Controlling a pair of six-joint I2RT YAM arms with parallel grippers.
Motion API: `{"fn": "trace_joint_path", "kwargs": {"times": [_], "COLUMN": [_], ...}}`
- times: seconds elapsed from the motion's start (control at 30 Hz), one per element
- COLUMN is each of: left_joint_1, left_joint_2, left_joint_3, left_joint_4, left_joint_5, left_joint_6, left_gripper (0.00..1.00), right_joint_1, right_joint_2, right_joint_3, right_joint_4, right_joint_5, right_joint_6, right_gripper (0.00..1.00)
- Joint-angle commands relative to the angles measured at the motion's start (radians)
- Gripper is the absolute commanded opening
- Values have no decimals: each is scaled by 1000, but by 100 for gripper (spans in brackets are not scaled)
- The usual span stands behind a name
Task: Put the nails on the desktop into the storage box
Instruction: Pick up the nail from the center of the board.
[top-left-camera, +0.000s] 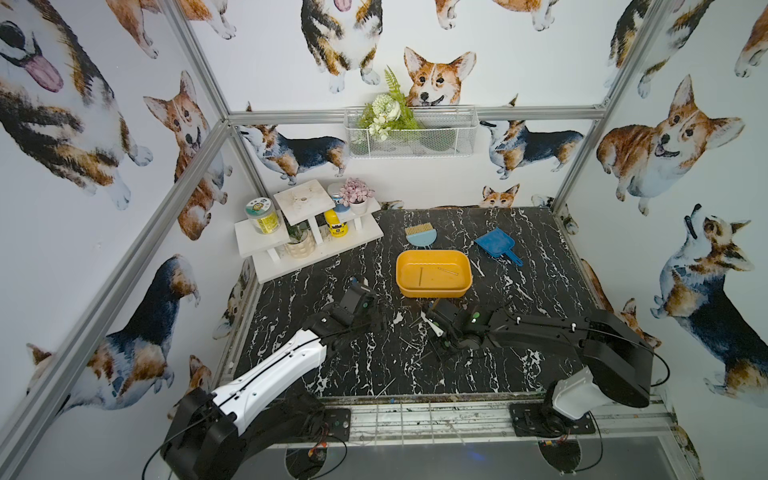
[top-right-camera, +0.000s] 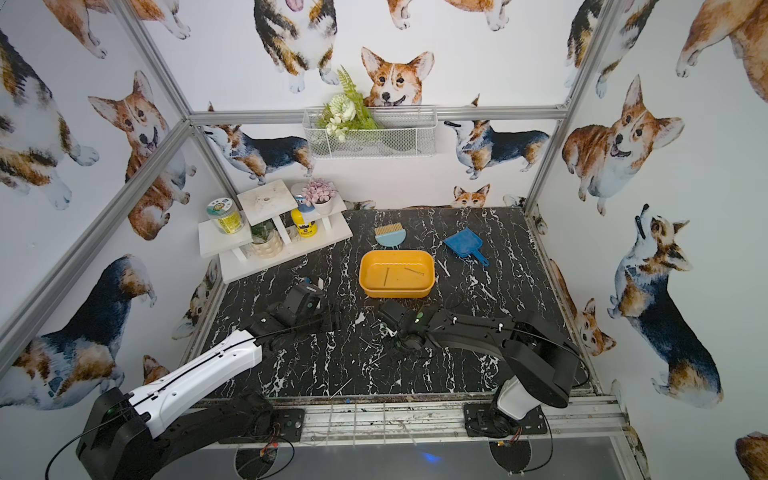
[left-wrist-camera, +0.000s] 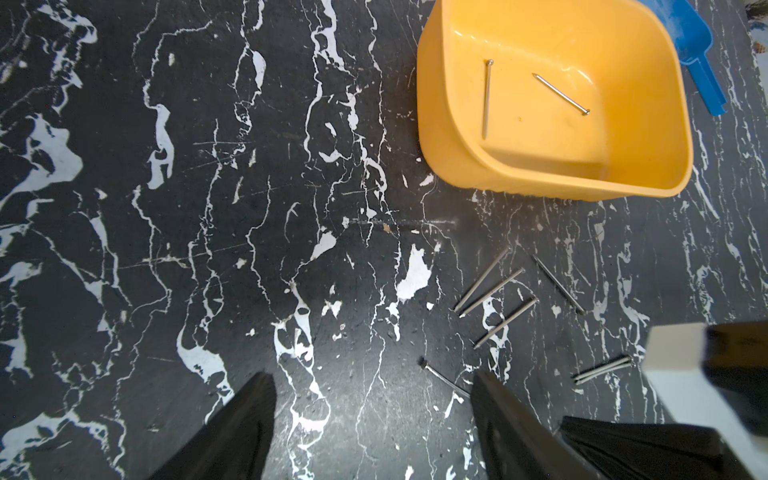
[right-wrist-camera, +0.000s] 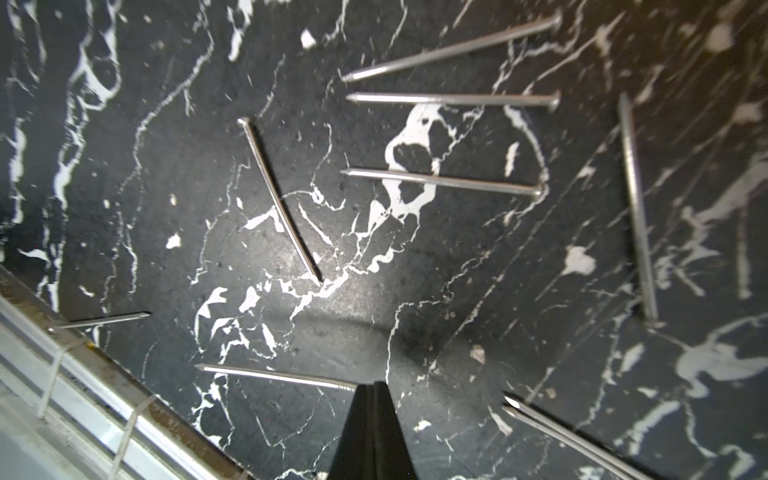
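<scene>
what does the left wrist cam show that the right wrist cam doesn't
Only the left wrist view: the yellow tub with two nails lying in it, the blue dustpan, and the open left gripper.
Only the right wrist view: the right gripper shut, its tip at the end of one nail, and the metal rail at the table's edge.
Both: the black marbled tabletop with loose nails lying flat on it.
</scene>
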Motion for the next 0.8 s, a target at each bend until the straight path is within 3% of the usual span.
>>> {"fn": "trace_joint_path", "kwargs": {"times": [0.0,0.37,0.77], "left_joint_1": [3,6,22], "left_joint_2": [6,51,108], "left_joint_3": [13,42,115], "left_joint_4": [14,31,36], "left_joint_5": [10,23,56], "left_joint_6": [15,36,63], "left_gripper": [79,80,79], "right_joint_1": [-17,-194,-402], "right_joint_2": [-32,-76,167], "right_joint_3": [26,186,444], "right_joint_4": [-45,-103,-105], "right_joint_5": [24,19,-30], "right_joint_6": [8,-54,-123], "right_gripper": [0,0,0]}}
